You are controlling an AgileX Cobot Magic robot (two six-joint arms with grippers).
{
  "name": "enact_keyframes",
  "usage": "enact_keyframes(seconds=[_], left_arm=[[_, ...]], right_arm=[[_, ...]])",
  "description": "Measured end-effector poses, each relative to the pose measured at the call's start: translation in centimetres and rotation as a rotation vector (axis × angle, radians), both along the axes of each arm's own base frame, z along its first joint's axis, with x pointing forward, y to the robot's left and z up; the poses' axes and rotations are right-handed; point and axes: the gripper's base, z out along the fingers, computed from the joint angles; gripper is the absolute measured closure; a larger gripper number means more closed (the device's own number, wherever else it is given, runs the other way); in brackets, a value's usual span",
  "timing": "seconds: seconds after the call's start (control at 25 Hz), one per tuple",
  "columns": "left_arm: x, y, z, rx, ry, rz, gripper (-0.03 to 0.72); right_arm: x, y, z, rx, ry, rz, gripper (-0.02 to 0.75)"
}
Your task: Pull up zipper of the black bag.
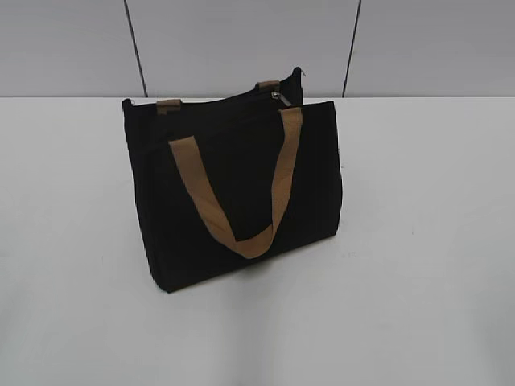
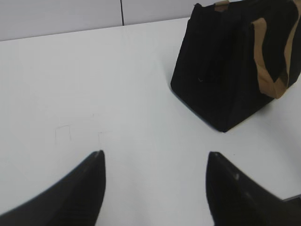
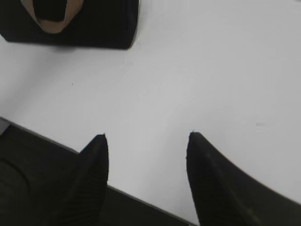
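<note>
Bag placement favours you: the black bag (image 1: 233,193) stands upright mid-bench (image 1: 426,241), its zipper (image 1: 281,96) pull at the top rim's far right end, near the rear handle (image 1: 268,84). Your left gripper (image 2: 155,162) and right gripper (image 3: 146,141) both hang spread wide over bare bench, well apart from the bag, holding nothing, so nothing is started yet.

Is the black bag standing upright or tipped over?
Upright: the black bag rests on its base on the table, zipper on top.
</note>
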Motion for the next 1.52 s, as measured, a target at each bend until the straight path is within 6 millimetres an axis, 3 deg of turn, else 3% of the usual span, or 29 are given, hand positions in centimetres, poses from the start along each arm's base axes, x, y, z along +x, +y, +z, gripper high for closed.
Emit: enact_keyframes(seconds=[0.72,1.16,1.52], left_arm=[[-0.02,-0.06,0.0,-0.005,0.001,0.008,0.207],[-0.05,-0.38,0.0,-0.019,0.003,0.197,0.218],[-0.04,-0.74,0.01,-0.046,0.006,0.266,0.222]], right_arm=[[-0.18,0.12,0.09,0.045,-0.02,-0.015,0.319],[0.25,0.37,0.09,0.042,-0.028,-0.344,0.32],[0.29,0.39,0.09,0.042,-0.028,-0.372,0.32]])
